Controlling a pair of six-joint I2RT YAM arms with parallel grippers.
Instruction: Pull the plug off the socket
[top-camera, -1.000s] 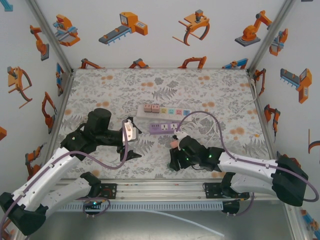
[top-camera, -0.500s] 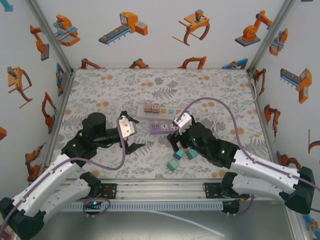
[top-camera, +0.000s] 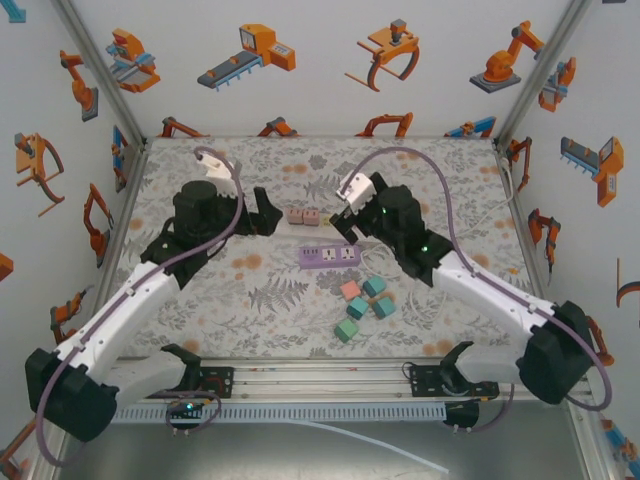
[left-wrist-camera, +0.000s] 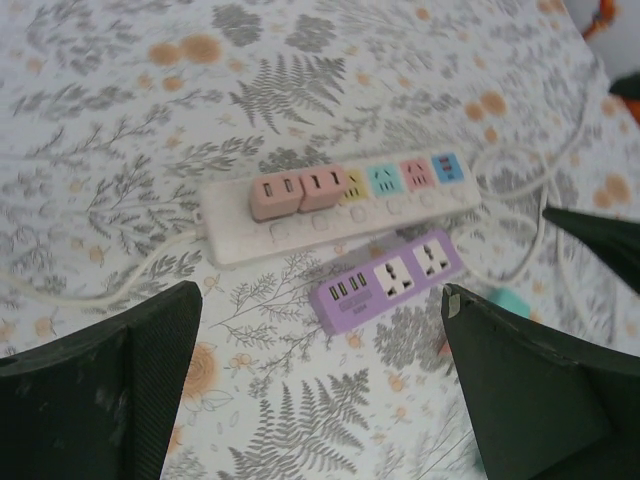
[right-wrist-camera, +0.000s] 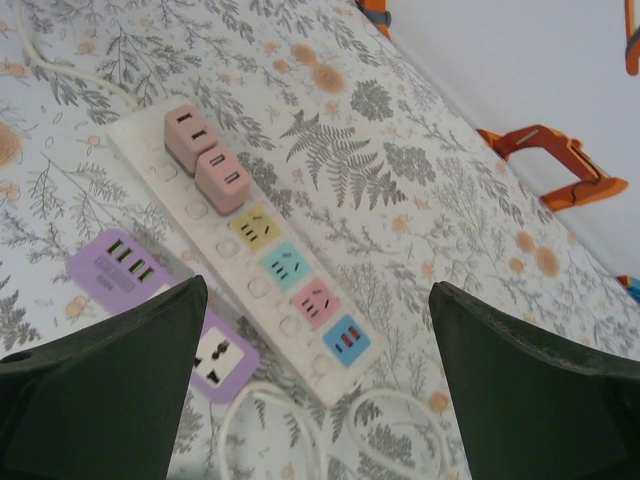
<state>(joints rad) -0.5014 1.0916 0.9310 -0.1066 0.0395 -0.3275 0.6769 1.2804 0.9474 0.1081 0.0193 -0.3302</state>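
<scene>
Now we hold our left fingers (left-wrist-camera: 100, 400) and right fingers (right-wrist-camera: 100, 390) spread wide and empty at either end of the white power strip (left-wrist-camera: 300, 232) in the upper middle of the desk (top-camera: 200, 160), probably to line up a grab. Two pink plugs (left-wrist-camera: 273, 195) sit side by side in its left end, while small coloured blocks (top-camera: 374, 286), likely plugs already out, lie lower down near a purple strip (top-camera: 330, 256).
</scene>
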